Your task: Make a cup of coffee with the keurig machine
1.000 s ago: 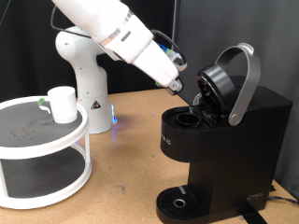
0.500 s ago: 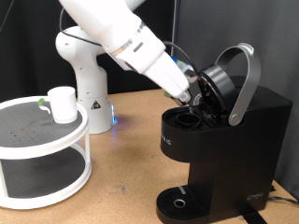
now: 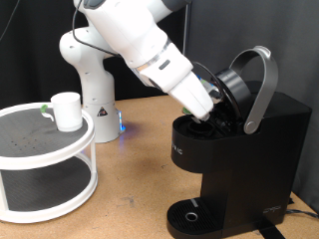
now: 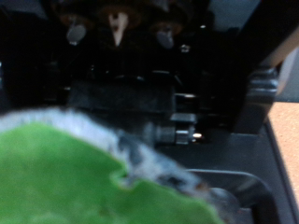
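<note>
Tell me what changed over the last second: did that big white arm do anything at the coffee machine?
The arm swung down and toward the exterior view's right, carrying the gripper from beside the raised lid to just above the open top of the coffee machine. The wrist view shows a blurred green-topped pod close to the camera. The lid stayed up, and the cup stayed on the white round shelf.

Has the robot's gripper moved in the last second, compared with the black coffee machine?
Yes. The gripper has moved down and toward the exterior view's right, to just above the open pod chamber of the boxy black Keurig machine, under its raised lid.
</note>
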{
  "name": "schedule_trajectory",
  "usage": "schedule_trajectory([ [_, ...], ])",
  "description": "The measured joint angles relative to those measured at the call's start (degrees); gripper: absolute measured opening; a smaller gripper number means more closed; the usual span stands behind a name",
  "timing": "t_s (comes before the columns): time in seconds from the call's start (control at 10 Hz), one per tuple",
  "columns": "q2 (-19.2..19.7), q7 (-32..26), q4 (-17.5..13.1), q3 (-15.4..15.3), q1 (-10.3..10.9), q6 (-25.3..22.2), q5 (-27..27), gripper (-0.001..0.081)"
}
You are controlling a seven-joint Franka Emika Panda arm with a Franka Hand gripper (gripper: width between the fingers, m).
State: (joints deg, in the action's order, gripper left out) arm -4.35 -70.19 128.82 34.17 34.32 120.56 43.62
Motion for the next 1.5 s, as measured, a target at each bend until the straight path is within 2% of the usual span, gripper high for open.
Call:
schedule_trajectory([
  [0.4,0.25,2.93,0.26,-1.65,0.0,1.81,-3.65,0.0484],
  [1.5,3.11,4.22,-0.39,-1.81,-0.14,3.28,-4.27,0.0484],
])
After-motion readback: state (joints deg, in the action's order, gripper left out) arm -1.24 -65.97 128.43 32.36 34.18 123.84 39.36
